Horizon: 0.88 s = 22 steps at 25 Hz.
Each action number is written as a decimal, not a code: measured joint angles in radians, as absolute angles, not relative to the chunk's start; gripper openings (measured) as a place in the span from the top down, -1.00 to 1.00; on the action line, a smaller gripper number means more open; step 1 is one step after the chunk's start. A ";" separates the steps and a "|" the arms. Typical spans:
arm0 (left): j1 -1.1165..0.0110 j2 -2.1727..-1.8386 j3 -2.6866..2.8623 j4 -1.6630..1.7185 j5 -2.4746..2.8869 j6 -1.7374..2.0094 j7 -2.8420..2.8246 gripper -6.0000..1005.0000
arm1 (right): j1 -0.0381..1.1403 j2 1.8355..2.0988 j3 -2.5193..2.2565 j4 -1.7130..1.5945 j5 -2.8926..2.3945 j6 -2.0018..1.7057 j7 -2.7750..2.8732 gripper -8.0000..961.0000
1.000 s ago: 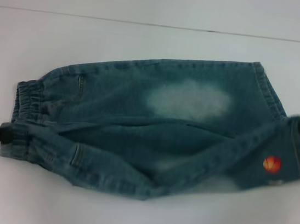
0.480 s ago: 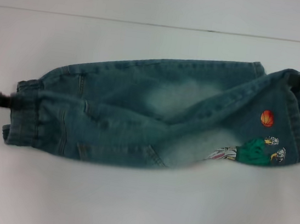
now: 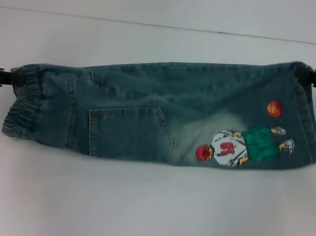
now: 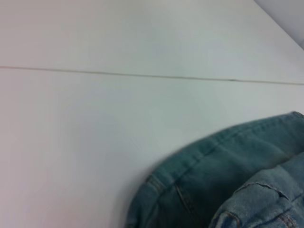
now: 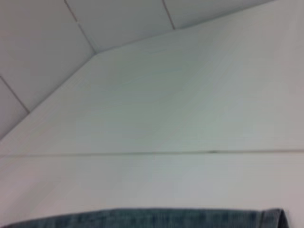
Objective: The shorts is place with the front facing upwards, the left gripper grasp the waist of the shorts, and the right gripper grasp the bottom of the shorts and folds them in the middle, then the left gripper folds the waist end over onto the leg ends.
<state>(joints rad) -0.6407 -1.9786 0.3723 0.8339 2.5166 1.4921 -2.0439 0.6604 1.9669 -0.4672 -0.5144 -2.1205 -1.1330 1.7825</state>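
Head view: a white table [image 3: 146, 209] fills the picture. The shorts [image 3: 164, 113] lie across its middle, folded lengthwise so one leg covers the other. The waist of the shorts [image 3: 26, 103], a gathered elastic band, is at the left end. The bottom of the shorts [image 3: 309, 120], the straight stitched hems, is at the right end. A patch pocket [image 3: 127, 131] faces up near the middle. A cartoon basketball-player print [image 3: 241, 146] sits toward the hem, with an orange ball above it. The left gripper [image 3: 13, 78] reaches in from the left edge, clenched on the far corner of the waistband. The right gripper [image 3: 308, 76] reaches in from the right edge, clenched on the far corner of the hems.

Left wrist view: a rounded fold of denim from the shorts [image 4: 228, 175] rests on the white table [image 4: 95, 133]. This arm's own fingers are out of sight.

Right wrist view: mostly white table [image 5: 166, 118], with a thin strip of the shorts [image 5: 180, 217] along one edge. This arm's own fingers are out of sight
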 joint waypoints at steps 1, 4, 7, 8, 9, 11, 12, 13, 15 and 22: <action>-0.640 -1.979 0.374 0.830 2.515 1.480 -2.044 0.90 | 0.660 1.970 -0.467 -0.513 -2.102 -1.126 1.768 0.90; -0.638 -1.980 0.377 0.824 2.517 1.453 -2.047 0.90 | 0.654 1.976 -0.468 -0.507 -2.037 -1.108 1.731 0.90; -0.633 -1.984 0.381 0.821 2.518 1.419 -2.051 0.90 | 0.660 1.978 -0.473 -0.495 -2.005 -1.070 1.715 0.90; -0.633 -1.985 0.382 0.818 2.517 1.412 -2.051 0.90 | 0.665 1.981 -0.473 -0.492 -2.003 -1.058 1.714 0.90; -0.633 -1.987 0.383 0.814 2.515 1.406 -2.051 0.90 | 0.670 1.985 -0.474 -0.490 -2.002 -1.048 1.713 0.90; -0.634 -1.992 0.384 0.811 2.511 1.397 -2.051 0.90 | 0.682 1.998 -0.475 -0.490 -2.001 -1.023 1.713 0.90; -0.635 -1.996 0.384 0.810 2.510 1.390 -2.051 0.90 | 0.687 2.005 -0.477 -0.490 -2.001 -1.005 1.713 0.90; -0.636 -2.000 0.384 0.810 2.510 1.383 -2.051 0.90 | 0.692 2.009 -0.482 -0.490 -2.001 -0.987 1.713 0.90; -0.637 -2.005 0.384 0.806 2.509 1.368 -2.051 0.90 | 0.702 2.016 -0.496 -0.487 -2.001 -0.958 1.712 0.90; -0.642 -2.019 0.387 0.789 2.495 1.328 -2.046 0.90 | 0.732 2.047 -0.507 -0.477 -2.000 -0.878 1.702 0.90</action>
<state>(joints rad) -0.6423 -2.0187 0.3871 0.7889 2.4954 1.3284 -2.0457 0.7325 2.0468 -0.5070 -0.4773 -2.0005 -0.8782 1.7023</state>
